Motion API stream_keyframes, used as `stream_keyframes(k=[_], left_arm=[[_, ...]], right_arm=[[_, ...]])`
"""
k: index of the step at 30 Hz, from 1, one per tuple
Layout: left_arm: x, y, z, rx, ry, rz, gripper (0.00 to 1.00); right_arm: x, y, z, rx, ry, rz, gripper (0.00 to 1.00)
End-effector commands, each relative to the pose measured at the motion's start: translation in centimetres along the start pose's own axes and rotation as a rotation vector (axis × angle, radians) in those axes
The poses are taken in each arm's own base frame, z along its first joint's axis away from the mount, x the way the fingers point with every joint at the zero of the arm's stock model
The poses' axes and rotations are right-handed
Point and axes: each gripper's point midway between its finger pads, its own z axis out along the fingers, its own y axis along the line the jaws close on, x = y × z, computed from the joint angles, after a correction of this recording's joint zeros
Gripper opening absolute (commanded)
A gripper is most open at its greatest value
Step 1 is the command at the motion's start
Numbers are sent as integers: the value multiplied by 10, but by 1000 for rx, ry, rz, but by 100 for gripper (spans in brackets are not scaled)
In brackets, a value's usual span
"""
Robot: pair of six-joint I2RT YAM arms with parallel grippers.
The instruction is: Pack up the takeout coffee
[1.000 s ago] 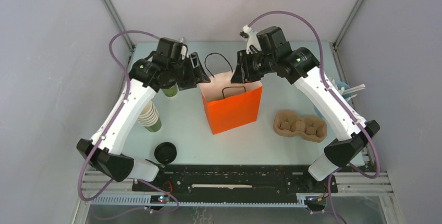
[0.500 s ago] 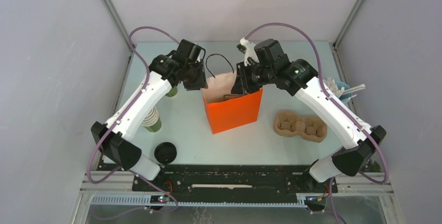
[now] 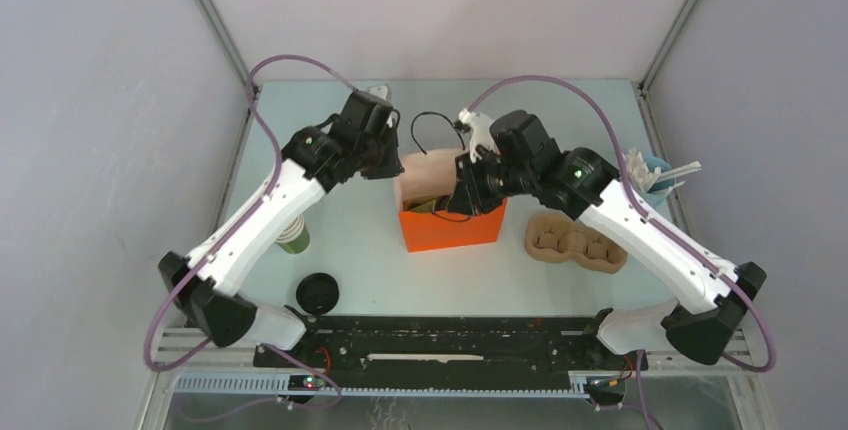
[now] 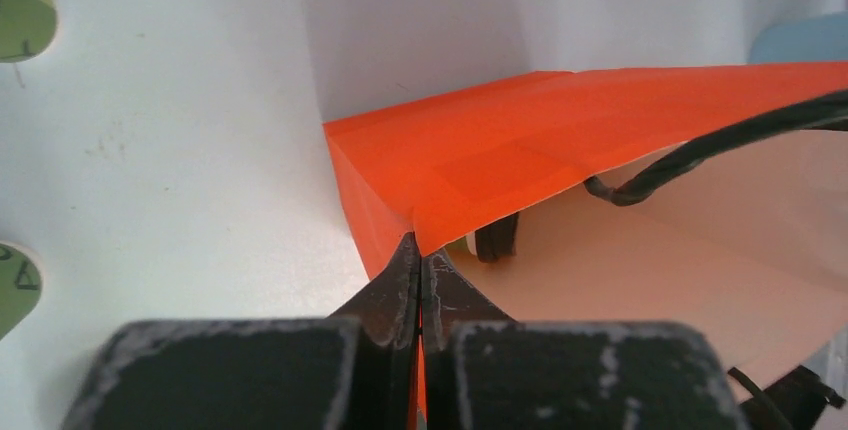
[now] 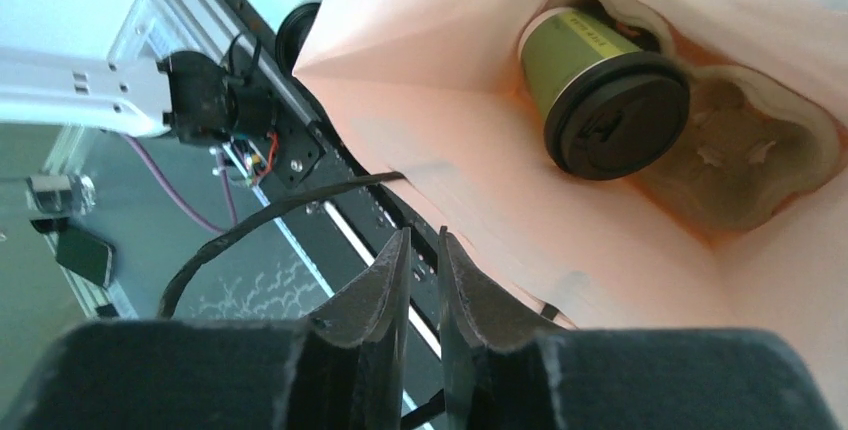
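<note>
Now: left gripper (image 4: 420,265) pinched tight on orange paper bag (image 4: 520,150) rim. Right gripper (image 5: 425,260) narrowly parted at opposite rim; grip unclear. Lidded takeout coffee (image 5: 600,90) lies tipped inside bag, on pulp cup carrier (image 5: 740,170).

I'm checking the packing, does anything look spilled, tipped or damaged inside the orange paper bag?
The cup is tipped over. The lidded olive-green paper cup lies on its side on a moulded pulp carrier inside the orange paper bag; no spill shows.

— How was the robot finished?
— The left arm (image 3: 255,225) and right arm (image 3: 650,240) were clad in white shells, joined by black housings. A purple cable (image 3: 300,62) was run along each.
— And the fingers (image 4: 395,295)?
— Black, tapered, scuffed grey.
</note>
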Motion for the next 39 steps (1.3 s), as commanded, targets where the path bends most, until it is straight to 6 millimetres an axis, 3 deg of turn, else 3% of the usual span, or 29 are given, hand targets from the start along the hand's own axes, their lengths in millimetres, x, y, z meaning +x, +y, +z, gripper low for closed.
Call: stream_keyframes(k=[1,6,8,12,17,22,26,32,39], left_arm=[[6,-15,-24,110,-105,-27,0],[27,-15,-35,162,-169,-41,0],[34,-16,-39,185,-201,-41,0],[48,-18,-39,233,-231,-86,0],[62,-24,-38,258,-256,-145,0],[69,-37,-42,271,-271,-179,0],[59,-40,-62,260,-331,-170,0],[36,-9,-78,160,-464,-249,0],[12,-6,-79,228,-590,-378,0]], right_arm=[[8,16,-20,-7,-78,-112,25],[28,17,-31,23,-96,-144,30],[22,11,-39,69,-139,-121,31],[5,3,-52,146,-245,-15,45],[13,-11,-34,246,-240,110,52],[38,-23,-16,346,-226,106,46],[48,-40,-15,436,-213,36,44],[24,-37,-24,409,-289,-56,46],[-16,-42,-15,386,-342,-48,48]])
